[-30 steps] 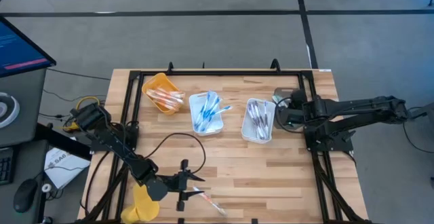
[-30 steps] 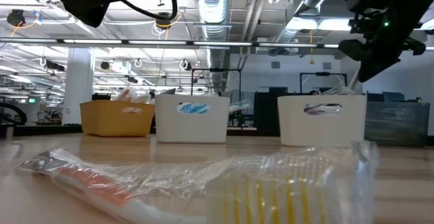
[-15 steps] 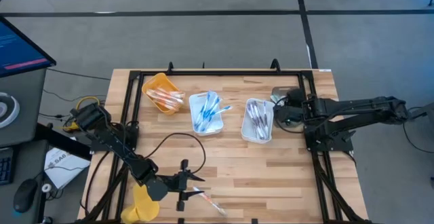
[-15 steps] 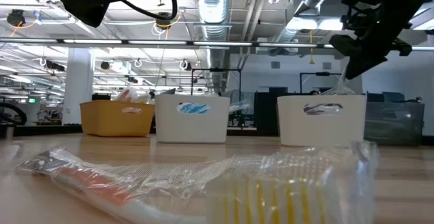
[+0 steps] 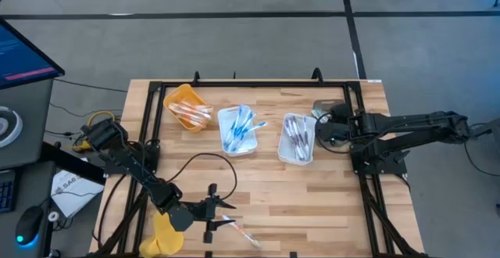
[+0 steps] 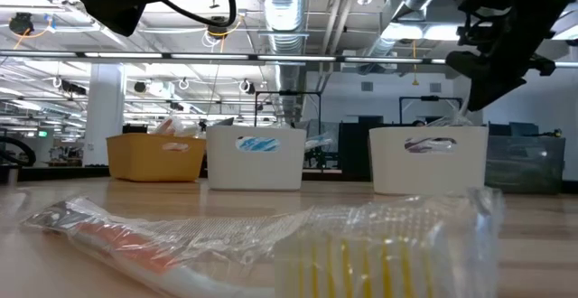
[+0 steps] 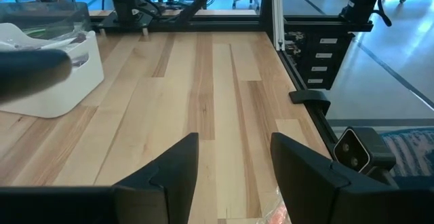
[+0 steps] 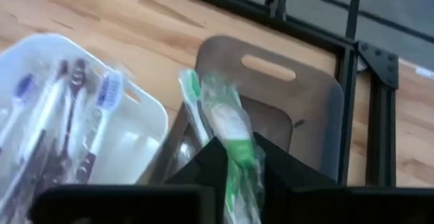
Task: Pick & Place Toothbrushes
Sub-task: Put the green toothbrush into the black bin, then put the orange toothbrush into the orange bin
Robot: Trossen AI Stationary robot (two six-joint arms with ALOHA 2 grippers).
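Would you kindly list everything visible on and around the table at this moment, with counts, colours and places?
Yellow tray: one, far left of the row, holds orange-accented toothbrushes.
White trays: two; middle holds blue brushes, right holds purple ones.
Dark tray: one, beside the right white tray.
Green toothbrushes: at least two, wrapped, one between the right gripper's fingers over the dark tray.
Orange toothbrush: one, wrapped, near table edge.
Monitor: one, left of table.
Left gripper: open, near the orange toothbrush.
Right gripper: opening, letting go of a green toothbrush.
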